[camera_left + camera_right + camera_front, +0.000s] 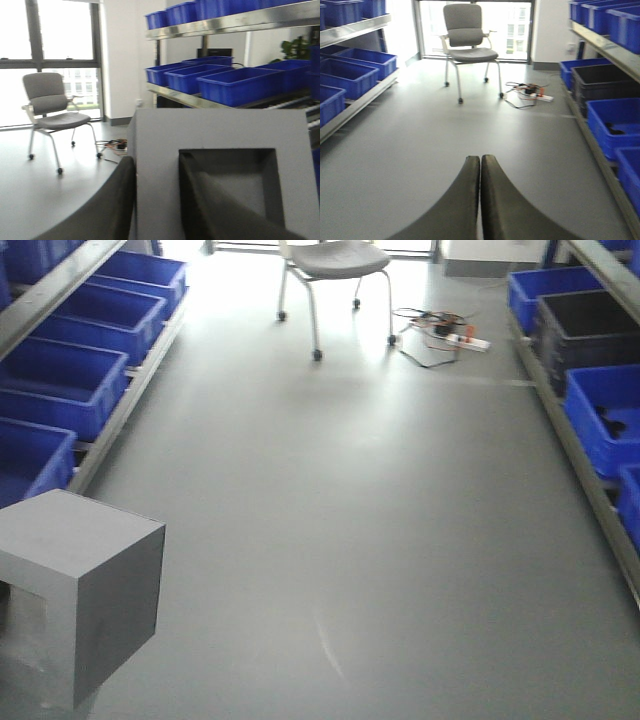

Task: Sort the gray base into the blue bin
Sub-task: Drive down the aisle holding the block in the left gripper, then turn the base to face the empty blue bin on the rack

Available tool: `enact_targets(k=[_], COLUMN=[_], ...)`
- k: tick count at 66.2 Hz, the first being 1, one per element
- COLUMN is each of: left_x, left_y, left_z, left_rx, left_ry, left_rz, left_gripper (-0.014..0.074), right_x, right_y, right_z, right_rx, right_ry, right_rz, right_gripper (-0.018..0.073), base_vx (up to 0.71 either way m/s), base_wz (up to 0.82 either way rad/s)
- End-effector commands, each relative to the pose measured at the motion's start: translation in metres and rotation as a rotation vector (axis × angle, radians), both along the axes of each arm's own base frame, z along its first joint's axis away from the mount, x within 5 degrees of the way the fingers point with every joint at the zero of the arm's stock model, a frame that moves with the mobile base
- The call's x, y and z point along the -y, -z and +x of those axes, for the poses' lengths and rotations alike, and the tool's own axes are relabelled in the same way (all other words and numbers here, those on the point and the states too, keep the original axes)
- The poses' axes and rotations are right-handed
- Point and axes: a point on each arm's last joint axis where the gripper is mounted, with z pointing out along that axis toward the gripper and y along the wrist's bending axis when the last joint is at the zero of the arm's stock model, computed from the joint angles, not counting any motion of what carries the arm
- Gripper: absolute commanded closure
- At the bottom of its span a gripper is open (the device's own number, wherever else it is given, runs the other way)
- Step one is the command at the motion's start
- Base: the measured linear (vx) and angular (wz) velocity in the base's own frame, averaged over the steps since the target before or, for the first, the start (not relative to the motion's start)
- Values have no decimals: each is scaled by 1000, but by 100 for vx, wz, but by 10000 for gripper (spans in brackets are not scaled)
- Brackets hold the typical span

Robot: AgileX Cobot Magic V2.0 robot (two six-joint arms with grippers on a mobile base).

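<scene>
Left wrist-mounted view: you see the left gripper (156,167) clamped on the gray base (220,130). One dark, curved finger (210,210) sits inside the square recessed opening. The other lies against the outer left face, so one wall of the block is pinched between them. The block is matte and flat-sided, with sharp edges. The recess has sloping inner walls in a darker gray.

In the exterior front-facing view, locate the gray base (90,590) at the lower left corner. It is held up in the air close to the camera, with the opening turned to the left. Its underside is clear of the floor (350,520), which is smooth, pale gray and faintly reflective.

In the right wrist-mounted view, the right gripper (480,167) has its jaws pressed together and holds nothing. Its two tapered black fingers meet along a thin seam above the floor.

Glossy blue bins (45,405) with thick rims line the brushed-metal shelf (225,22) units on both sides. One black bin (590,325) sits among those on the right. At the far end stand a gray padded chair (335,260) on castors and a white power strip (465,340) with tangled cables.
</scene>
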Motion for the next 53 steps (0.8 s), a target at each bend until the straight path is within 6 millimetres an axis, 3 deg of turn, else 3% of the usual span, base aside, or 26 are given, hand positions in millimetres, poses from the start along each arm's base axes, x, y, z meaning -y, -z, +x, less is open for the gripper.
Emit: enact_targets(k=[1,22,53], left_x=[-1,-1,-1], left_y=[-19,-19,-19], left_z=[-2,-2,-2], left_rx=[113,113,113], left_ry=[6,6,6], left_rz=[-74,-74,-74], left_gripper=[602,602,602], right_x=[0,0,0], right_y=[-3,-3,-3], right_z=[0,0,0], right_rx=[72,72,72], right_ry=[0,0,0], right_rz=[-11,-11,-11], right_gripper=[568,568,568], base_vx=[30,27,21], base_wz=[48,64,88])
